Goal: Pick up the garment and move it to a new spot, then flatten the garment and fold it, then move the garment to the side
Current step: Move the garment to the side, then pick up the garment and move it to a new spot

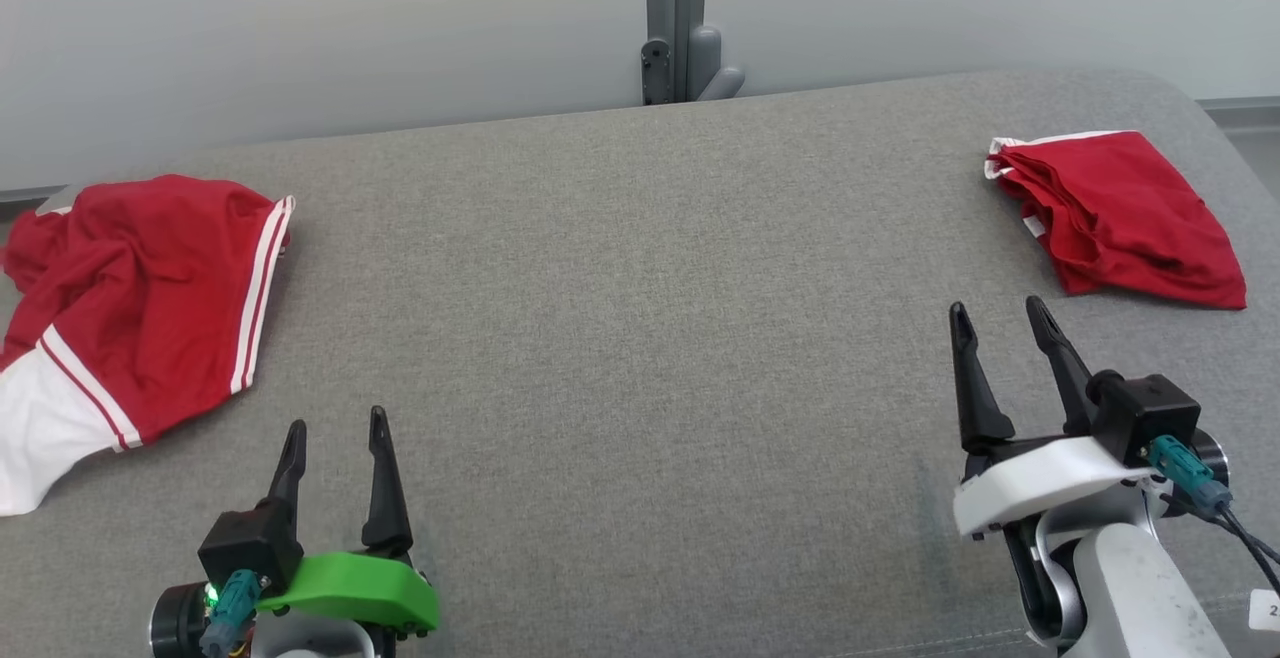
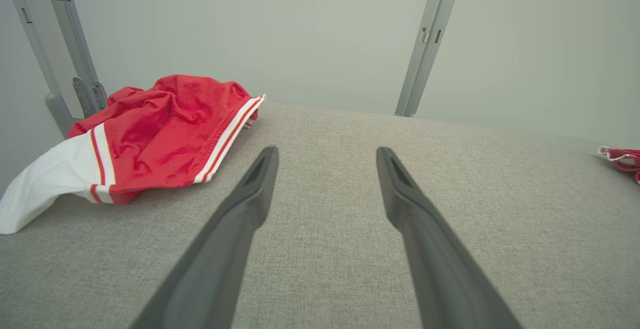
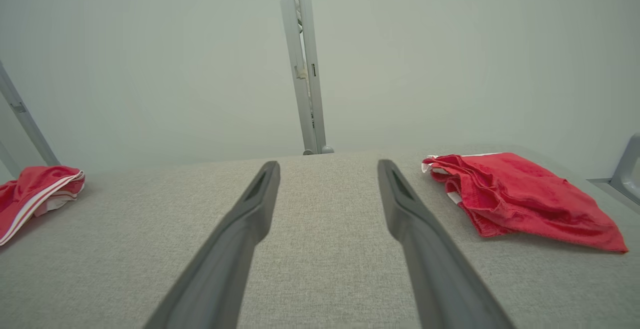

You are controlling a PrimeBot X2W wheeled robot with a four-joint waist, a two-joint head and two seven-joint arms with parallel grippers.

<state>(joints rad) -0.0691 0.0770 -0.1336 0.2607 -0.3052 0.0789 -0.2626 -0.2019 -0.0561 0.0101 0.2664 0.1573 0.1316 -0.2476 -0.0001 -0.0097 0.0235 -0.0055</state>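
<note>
Garment (image 1: 140,278) lay crumpled left of my L gripper (image 1: 337,418); looked soft, light, slippy. Reckoned striped hem (image 1: 262,288) best grab pt. R gripper (image 1: 997,304) likewise: fingers apart, empty.

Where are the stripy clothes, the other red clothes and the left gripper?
stripy clothes (image 1: 150,278): head view, red middle.
other red clothes (image 1: 1130,218): head view, red middle.
left gripper (image 1: 337,418): head view, between its open fingertips.

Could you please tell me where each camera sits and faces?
Head view: on the head, facing forward and down at the table; left gripper and right gripper, open.
Left wrist view: on that wrist, along its fingers toward the striped garment.
Right wrist view: same, along its fingers toward the red garment.
All share both garments.
</note>
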